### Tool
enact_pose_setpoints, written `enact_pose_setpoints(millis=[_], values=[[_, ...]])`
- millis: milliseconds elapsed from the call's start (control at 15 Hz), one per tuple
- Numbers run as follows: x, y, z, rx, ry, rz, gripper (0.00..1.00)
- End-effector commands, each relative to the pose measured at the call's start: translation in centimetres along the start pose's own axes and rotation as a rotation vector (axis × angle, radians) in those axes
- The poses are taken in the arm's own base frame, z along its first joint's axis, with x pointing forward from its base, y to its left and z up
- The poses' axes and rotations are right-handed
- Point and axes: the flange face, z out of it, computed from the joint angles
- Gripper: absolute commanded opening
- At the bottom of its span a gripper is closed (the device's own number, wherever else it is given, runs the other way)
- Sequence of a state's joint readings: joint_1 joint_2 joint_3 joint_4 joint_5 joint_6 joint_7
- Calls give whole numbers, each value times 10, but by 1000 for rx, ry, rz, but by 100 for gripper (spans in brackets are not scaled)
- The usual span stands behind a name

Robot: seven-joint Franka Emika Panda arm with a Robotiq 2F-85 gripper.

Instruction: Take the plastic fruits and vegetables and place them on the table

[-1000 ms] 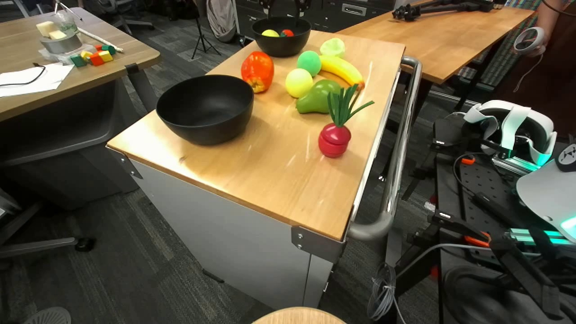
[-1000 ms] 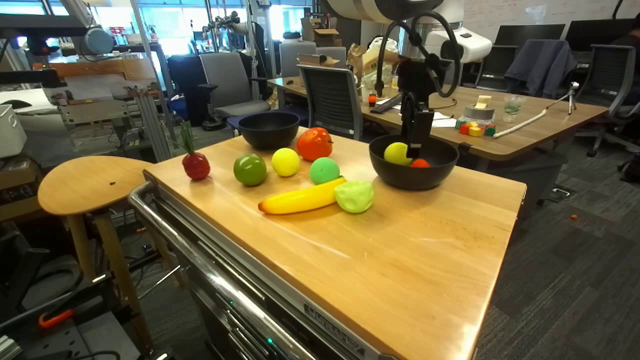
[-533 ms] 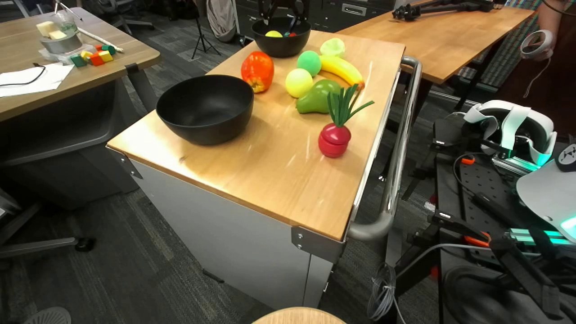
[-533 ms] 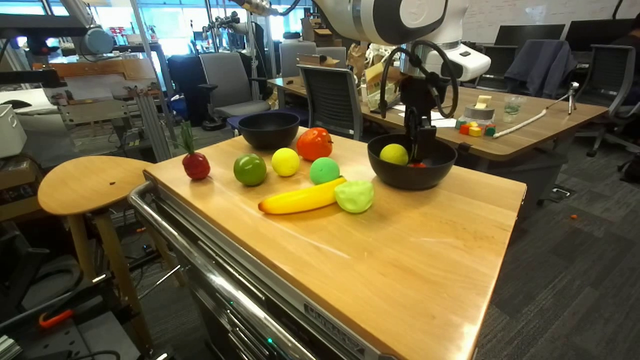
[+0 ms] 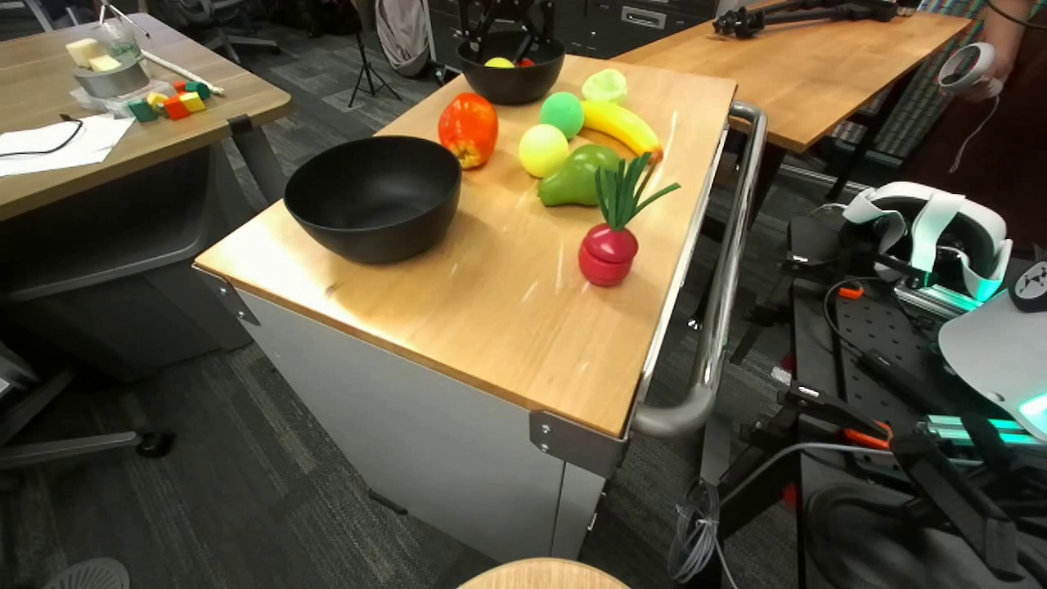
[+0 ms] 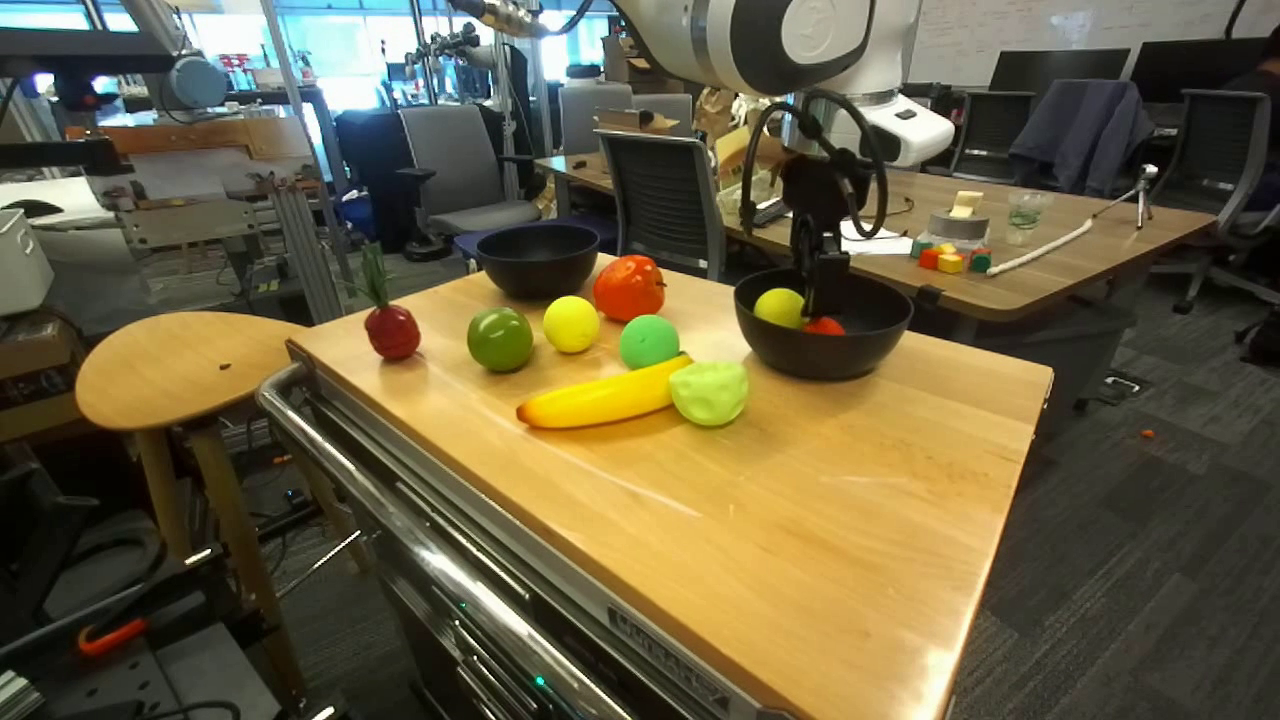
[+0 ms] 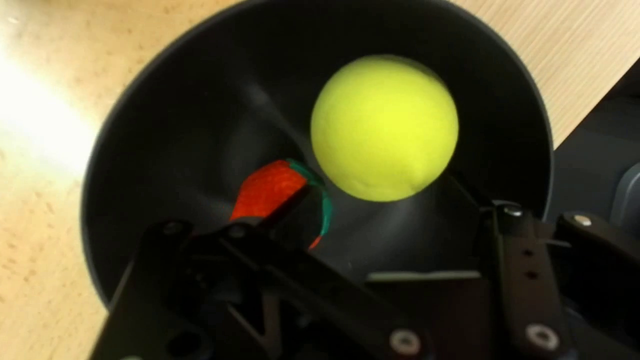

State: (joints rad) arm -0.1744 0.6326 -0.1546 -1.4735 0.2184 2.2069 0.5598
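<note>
Yellow fruit (image 7: 385, 130) and red fruit (image 7: 267, 187) in the black bowl (image 7: 150, 130), my gripper (image 7: 378, 190) over them, spread wide, clasping neither!

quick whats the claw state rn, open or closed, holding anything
Claw: open, holding nothing; the yellow ball in the bowl is ungripped.

I can't read any text: in an exterior view, the nameplate (image 6: 668, 660) on the side of the desk (image 6: 800, 540) has lettering too blurred to make out, and the whiteboard (image 6: 1080, 24) writing is too small.
</note>
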Motion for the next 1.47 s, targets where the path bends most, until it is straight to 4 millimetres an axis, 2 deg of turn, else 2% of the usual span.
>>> enact_pose_setpoints(millis=[0,200,533,600,667,800,933,1067,1267,1400], values=[[-4,-9,-7,37,-25,20,68],[-7,-11,-3,35,-30,26,69],[-9,-11,5,17,-29,27,64],[-9,-11,6,15,-25,28,60],[-8,-11,7,14,-20,27,38],[-7,-11,8,12,-13,27,35],[-7,-11,4,19,-12,27,26],[-7,-10,-3,27,-13,31,23],[-11,-6,-26,25,-30,29,21],[-18,5,-56,-19,-15,-37,21]])
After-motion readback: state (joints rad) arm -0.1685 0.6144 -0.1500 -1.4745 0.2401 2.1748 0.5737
